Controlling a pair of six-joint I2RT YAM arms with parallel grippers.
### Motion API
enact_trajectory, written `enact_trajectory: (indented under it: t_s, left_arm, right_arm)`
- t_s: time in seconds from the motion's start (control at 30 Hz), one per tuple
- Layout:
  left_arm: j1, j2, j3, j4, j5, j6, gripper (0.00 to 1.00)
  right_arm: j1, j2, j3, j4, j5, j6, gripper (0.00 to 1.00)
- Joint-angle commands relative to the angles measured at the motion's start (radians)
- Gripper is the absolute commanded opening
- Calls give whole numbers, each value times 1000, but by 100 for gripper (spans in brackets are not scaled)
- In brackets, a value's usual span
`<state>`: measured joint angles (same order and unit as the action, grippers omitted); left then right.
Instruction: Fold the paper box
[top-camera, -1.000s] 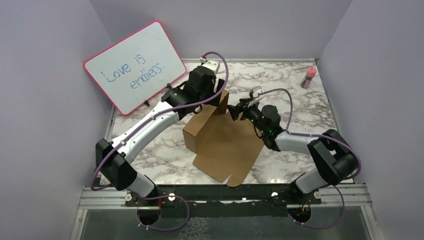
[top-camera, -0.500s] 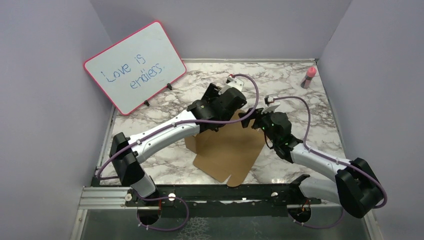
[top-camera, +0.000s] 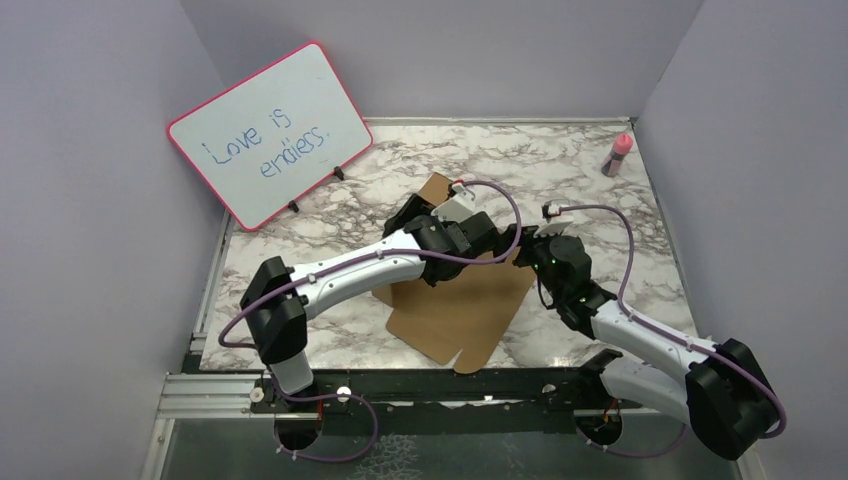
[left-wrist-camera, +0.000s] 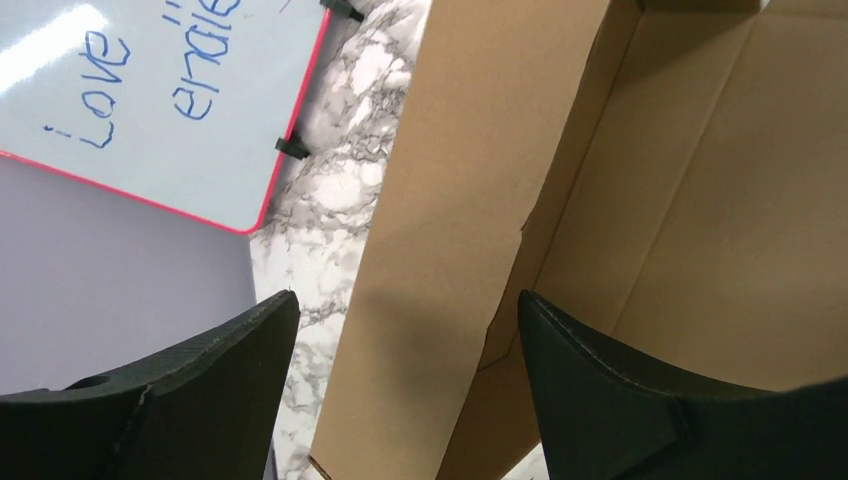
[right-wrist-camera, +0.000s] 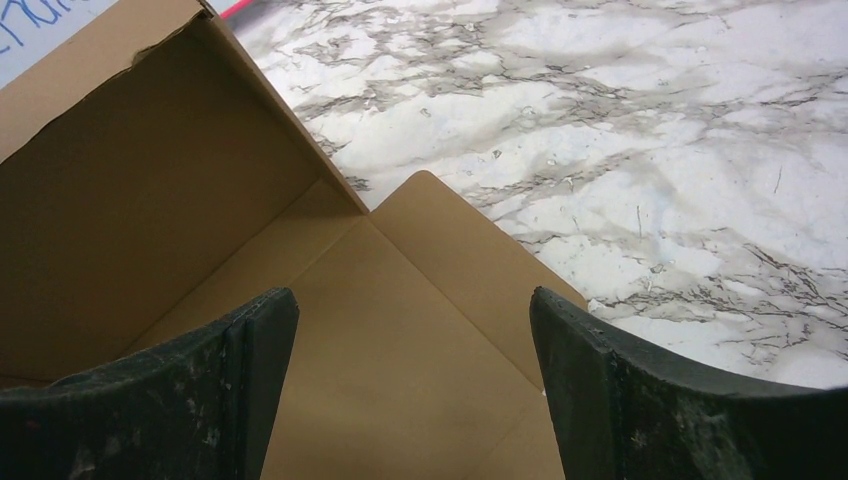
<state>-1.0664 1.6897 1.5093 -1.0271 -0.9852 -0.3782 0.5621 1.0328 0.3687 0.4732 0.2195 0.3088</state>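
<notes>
The paper box (top-camera: 455, 315) is a brown cardboard sheet lying partly flat, with a flap raised at its far side (top-camera: 436, 190). My left gripper (top-camera: 410, 215) is open at the box's far left. In the left wrist view its jaws (left-wrist-camera: 407, 296) straddle an upright cardboard wall (left-wrist-camera: 450, 200) without closing on it. My right gripper (top-camera: 522, 246) is open at the box's right edge. In the right wrist view it (right-wrist-camera: 412, 292) hovers over a flat panel (right-wrist-camera: 400, 330), with a raised wall (right-wrist-camera: 140, 210) to its left.
A pink-framed whiteboard (top-camera: 268, 130) leans against the far left wall and also shows in the left wrist view (left-wrist-camera: 150, 90). A pink bottle (top-camera: 618, 153) stands at the far right corner. Marble tabletop (top-camera: 600, 190) surrounds the box.
Both arms have swung nearer. The left gripper came down from the tall raised flap. The right gripper moved back to the box's right edge.
</notes>
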Motion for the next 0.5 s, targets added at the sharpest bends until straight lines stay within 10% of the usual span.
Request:
enact_trajectory:
  t_s: [0.0,0.47]
  left_arm:
    - [-9,50,-35,-70,-88,-71,80]
    - [45,90,-15,-81,-154,-58,34]
  right_arm:
    - [1,-31,-4,-6,27,12,92]
    - [0,-141,4,-48,29,-12,93]
